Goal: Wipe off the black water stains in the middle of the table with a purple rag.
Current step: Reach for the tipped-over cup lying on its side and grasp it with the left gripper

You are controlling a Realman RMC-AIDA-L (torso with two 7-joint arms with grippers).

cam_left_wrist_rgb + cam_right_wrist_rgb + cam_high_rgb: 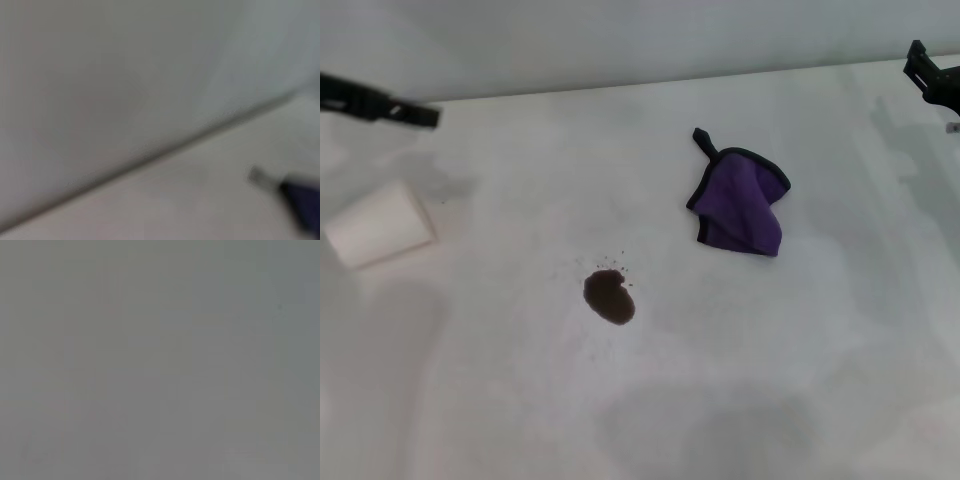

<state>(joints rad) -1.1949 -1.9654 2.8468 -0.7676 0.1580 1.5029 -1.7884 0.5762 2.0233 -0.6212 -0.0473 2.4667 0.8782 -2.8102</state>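
Nothing's been picked up yet, so you're at the very first step: going for the rag. Your small folded purple cloth rag with black edging (pixel 742 204) lies flat on the plain white matte table (pixel 780 380), loop tab pointing toward the far edge, well apart from both sets of fingers. The dark brown-black oval puddle of water stains (pixel 609 297) with its little specks sits near the rag, on the side toward the left arm and a bit closer to you, untouched.

Right gripper (pixel 935 76) hangs at the far right edge, up off the table, nearer the rag than the left gripper (pixel 380 106), which hovers over the far left above a white paper cup (pixel 378 223) lying on its side. Can't tell whether either one's fingers are spread or pressed together.

My guess for the next move: bring the left one down over the rag, pinch a raised fold, then drag it across the puddle.
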